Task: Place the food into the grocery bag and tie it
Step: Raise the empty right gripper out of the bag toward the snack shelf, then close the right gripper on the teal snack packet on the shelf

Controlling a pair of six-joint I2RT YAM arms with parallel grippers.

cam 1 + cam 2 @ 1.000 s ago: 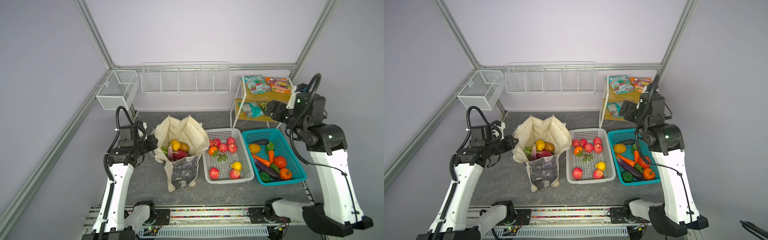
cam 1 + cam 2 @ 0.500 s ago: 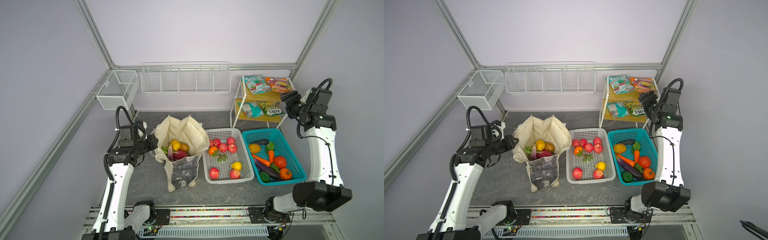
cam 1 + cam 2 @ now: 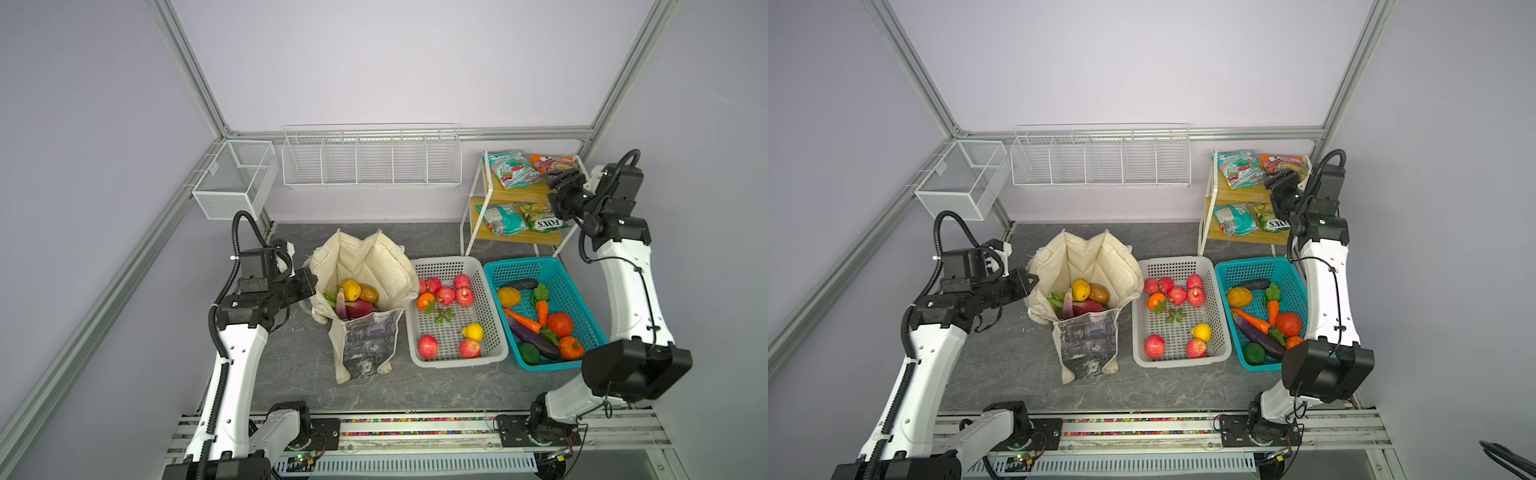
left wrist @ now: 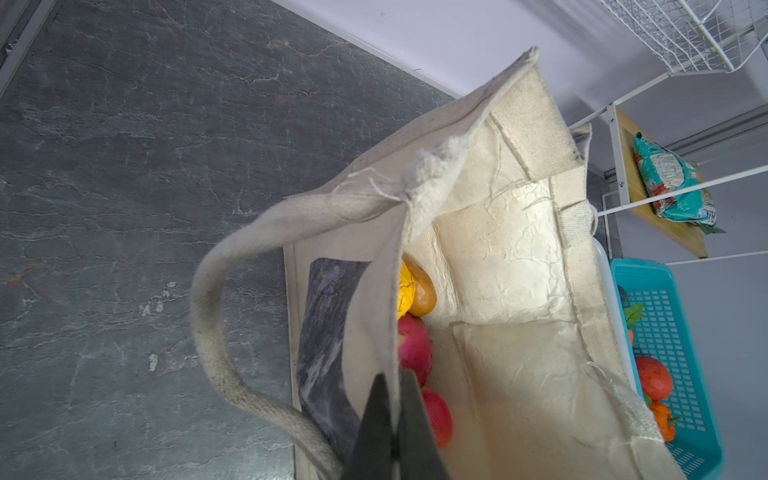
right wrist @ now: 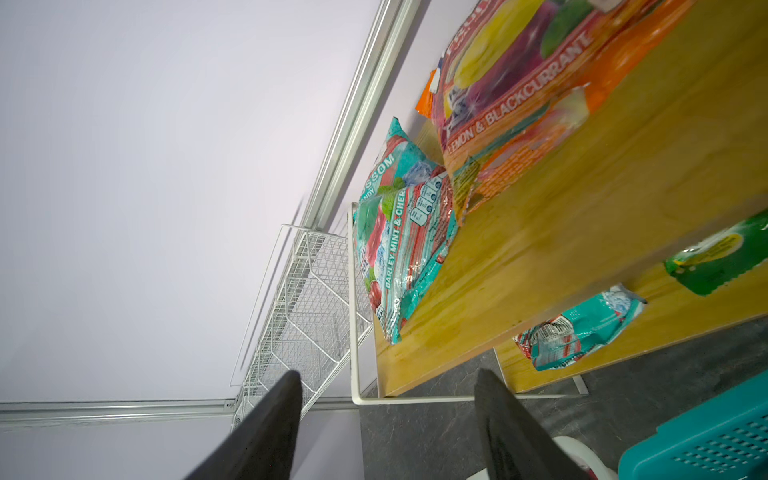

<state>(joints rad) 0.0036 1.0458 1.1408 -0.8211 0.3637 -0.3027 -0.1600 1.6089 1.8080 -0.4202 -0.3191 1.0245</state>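
Observation:
The grocery bag (image 3: pixel 365 266) (image 3: pixel 1088 262) stands open on the left of the grey table, its handle (image 4: pixel 208 316) hanging outside. Inside lie food pieces: a yellow one (image 3: pixel 351 289), an orange-brown one (image 3: pixel 369 294) and a pink dragon fruit (image 3: pixel 358 309) (image 4: pixel 411 345). My left gripper (image 3: pixel 311 283) (image 4: pixel 392 384) is shut on the bag's left rim. My right gripper (image 3: pixel 555 178) (image 5: pixel 386 380) is open and holds nothing, raised by the upper shelf's right end. A teal snack packet (image 3: pixel 513 169) (image 5: pixel 405 241) lies on that shelf, apart from the fingers.
A white perforated basket (image 3: pixel 457 360) of red fruit and a teal basket (image 3: pixel 544 365) of vegetables sit right of the bag. The two-tier wooden rack (image 3: pixel 519 195) also holds orange (image 3: pixel 548 162), green (image 3: pixel 542 220) and another teal (image 3: pixel 500 218) packet. Wire racks (image 3: pixel 370 158) hang on the back wall.
My right arm has swung back, bringing its gripper up to the shelf rack, and its jaws have narrowed. The left gripper has kept its hold on the bag's rim.

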